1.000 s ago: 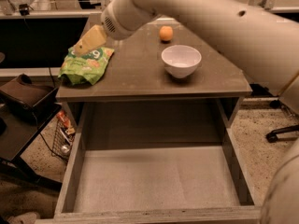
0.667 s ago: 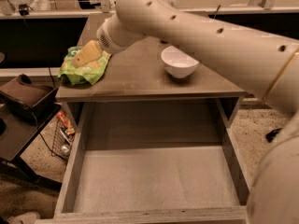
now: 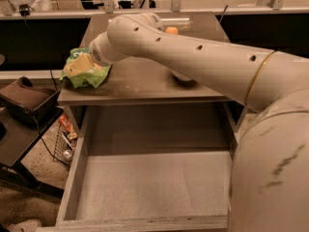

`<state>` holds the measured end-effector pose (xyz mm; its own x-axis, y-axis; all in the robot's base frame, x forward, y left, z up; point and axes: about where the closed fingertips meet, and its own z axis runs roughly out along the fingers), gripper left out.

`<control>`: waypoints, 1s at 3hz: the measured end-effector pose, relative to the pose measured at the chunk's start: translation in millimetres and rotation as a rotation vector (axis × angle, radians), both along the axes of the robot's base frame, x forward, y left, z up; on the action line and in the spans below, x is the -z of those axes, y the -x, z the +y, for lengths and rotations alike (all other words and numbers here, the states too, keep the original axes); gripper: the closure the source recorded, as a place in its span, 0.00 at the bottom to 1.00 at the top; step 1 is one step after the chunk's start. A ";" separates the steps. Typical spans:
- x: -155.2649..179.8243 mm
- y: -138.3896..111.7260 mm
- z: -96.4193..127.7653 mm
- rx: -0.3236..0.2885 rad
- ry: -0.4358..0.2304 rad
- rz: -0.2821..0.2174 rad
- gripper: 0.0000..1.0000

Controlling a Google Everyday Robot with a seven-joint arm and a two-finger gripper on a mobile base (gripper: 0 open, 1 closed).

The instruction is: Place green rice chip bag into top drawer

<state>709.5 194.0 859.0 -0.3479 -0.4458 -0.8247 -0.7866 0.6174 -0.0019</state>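
The green rice chip bag [image 3: 91, 75] lies crinkled at the left front corner of the grey table top [image 3: 140, 83]. My gripper [image 3: 77, 65] is down on the bag's upper right part, and its tan end covers the middle of the bag. My white arm reaches in from the right across the table. The top drawer [image 3: 72, 178] is pulled out wide below the table's front edge. Its pale-grey floor is bare.
A small orange fruit [image 3: 171, 30] sits at the back of the table. The white bowl is almost wholly hidden behind my arm. A black side table with a brown object [image 3: 24, 98] stands to the left, and a wire basket [image 3: 65, 139] stands beside the drawer.
My arm has swung further left and lower across the table, now covering the bowl. The gripper has stayed at the bag, which has not lifted off the table.
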 end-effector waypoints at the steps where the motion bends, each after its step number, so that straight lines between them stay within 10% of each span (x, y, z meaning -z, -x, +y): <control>1: 7.3 -2.5 17.8 -0.025 0.004 -0.017 0.18; 3: 9.3 -1.2 22.1 -0.032 0.006 -0.016 0.64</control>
